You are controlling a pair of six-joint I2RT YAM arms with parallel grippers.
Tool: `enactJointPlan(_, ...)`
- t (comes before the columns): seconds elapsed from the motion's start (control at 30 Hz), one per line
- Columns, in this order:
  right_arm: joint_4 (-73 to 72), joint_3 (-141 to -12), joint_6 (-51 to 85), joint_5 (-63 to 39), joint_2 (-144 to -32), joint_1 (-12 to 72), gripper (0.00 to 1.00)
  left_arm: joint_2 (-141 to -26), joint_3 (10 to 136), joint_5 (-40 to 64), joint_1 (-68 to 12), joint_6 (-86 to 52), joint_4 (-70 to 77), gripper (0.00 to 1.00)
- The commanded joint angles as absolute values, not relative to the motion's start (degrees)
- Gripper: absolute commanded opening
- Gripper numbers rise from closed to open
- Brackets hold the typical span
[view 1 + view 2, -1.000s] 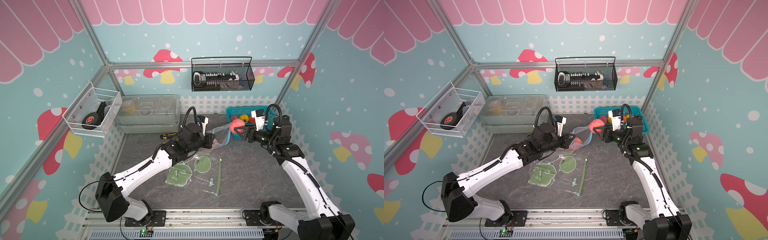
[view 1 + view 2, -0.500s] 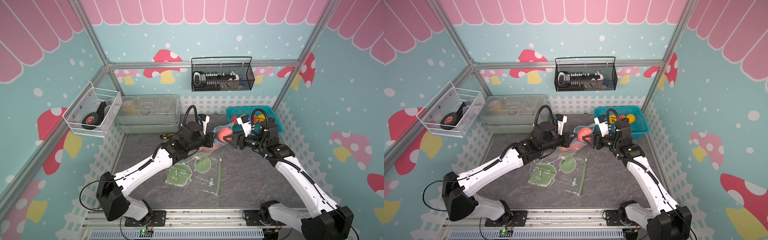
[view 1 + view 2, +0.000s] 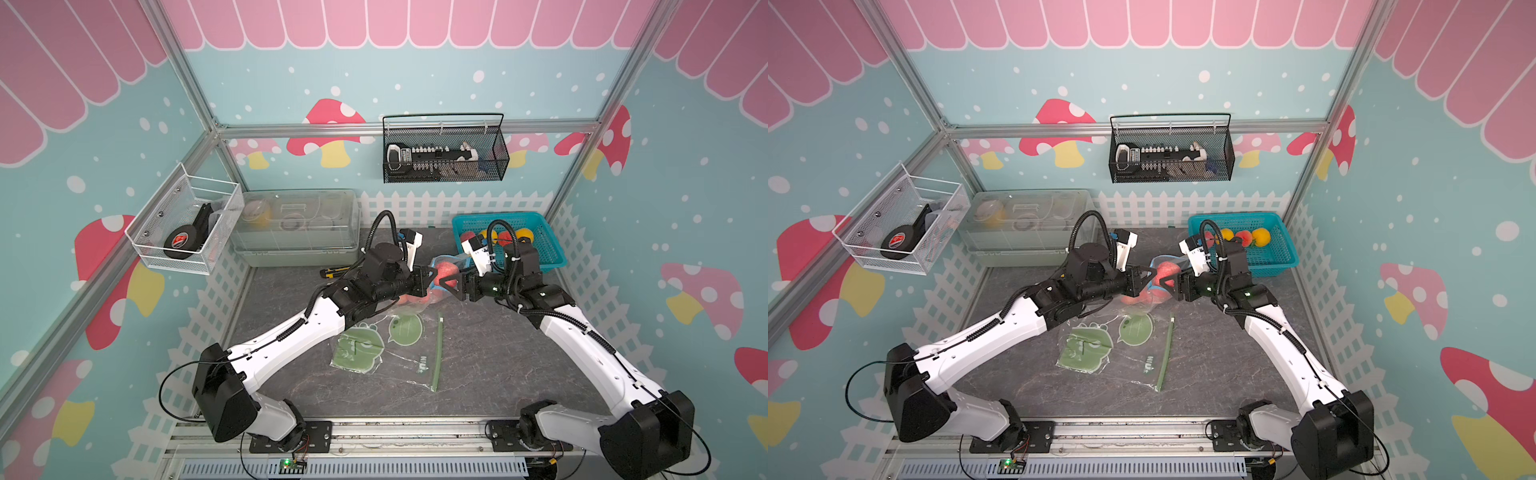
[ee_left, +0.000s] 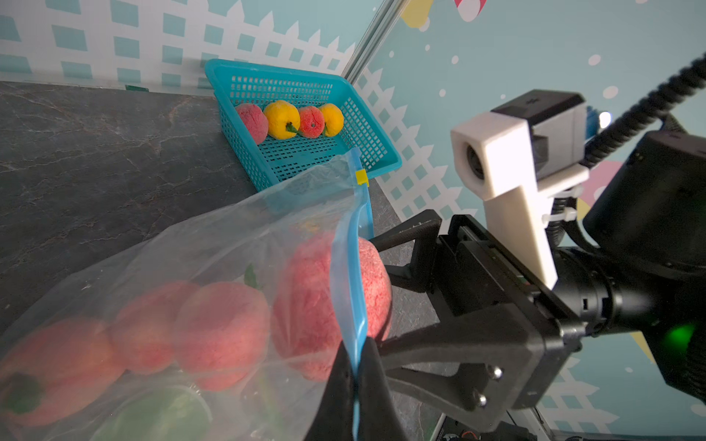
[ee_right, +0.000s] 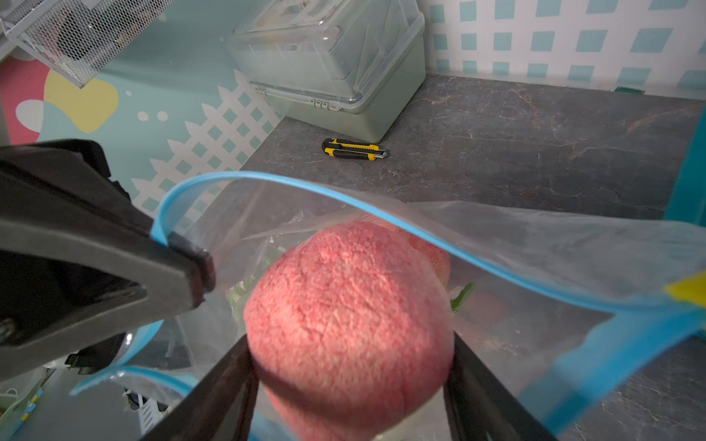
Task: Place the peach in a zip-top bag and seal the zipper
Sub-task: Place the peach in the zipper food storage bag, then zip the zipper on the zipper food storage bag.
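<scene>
**rigpilot:** Tips for the peach drop? My left gripper [image 4: 357, 366] is pinched tight on the blue zipper strip [image 5: 305, 191], holding the bag [image 4: 229, 236] mouth up. The peach [image 5: 347, 290] sits halfway through the mouth, between the jaws of my right gripper [image 5: 349, 351].

**zipfan:** Are they squeezing it?

**rigpilot:** Can't tell. They're set wide, close against both sides.

**zipfan:** I'd nudge it deeper, toward the other peaches [image 4: 214, 324], before letting go. Then I'd back straight out so nothing snags the film.
</scene>
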State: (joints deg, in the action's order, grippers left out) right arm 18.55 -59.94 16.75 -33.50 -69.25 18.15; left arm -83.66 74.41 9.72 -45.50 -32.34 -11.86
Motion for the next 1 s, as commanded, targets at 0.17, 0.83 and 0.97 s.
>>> enactJointPlan(0.17,18.13,-60.56,14.68,-32.14,-67.18,18.93,0.83,-84.64,76.11,10.55,-45.18,-31.78,-10.28,0.00)
enactJointPlan(0.83,20.23,-64.27,10.76,-10.66,-58.07,18.52,0.87,-80.11,83.03,11.59,-42.03,-25.25,-21.28,0.00)
enactJointPlan(0.97,21.86,-66.12,9.93,-10.17,-57.79,17.39,0.89,-77.66,84.27,13.06,-41.38,-22.96,-25.71,0.00)
